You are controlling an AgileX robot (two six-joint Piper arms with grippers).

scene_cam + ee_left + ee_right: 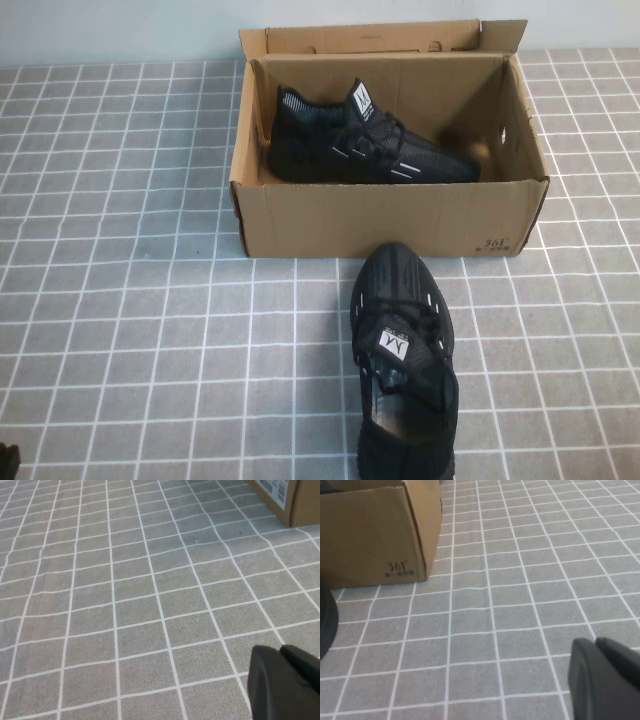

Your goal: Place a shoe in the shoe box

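**One shoe boxed, one shoe out, both arms parked**

Okay, you're looking at a shoe box (385, 215) sitting open at the far middle of the grey tiled table (130, 300), its flap lid (380, 38) standing up at the back. One black sneaker (370, 150) is already lying inside it on its side, toe pointing toward the robot's right, white tongue label showing. The shoe (405, 370) you care about is sitting outside, upright on its sole on the table, just in front of the box's near wall, toe pointing at the box and nearly touching it, heel running off the near edge of the high view. Whether toe and cardboard are actually touching, you can't tell.

Your left gripper (287, 682) is hanging low over bare tiles on the left side, well apart from the shoe, fingers pressed together and holding nothing; a box corner is showing far off in its wrist view. Your right gripper (605, 680) is hanging over tiles on the right side, fingers also together and empty, with the box's "361" corner and a sliver of the shoe's dark edge (326, 620) showing in its wrist view.
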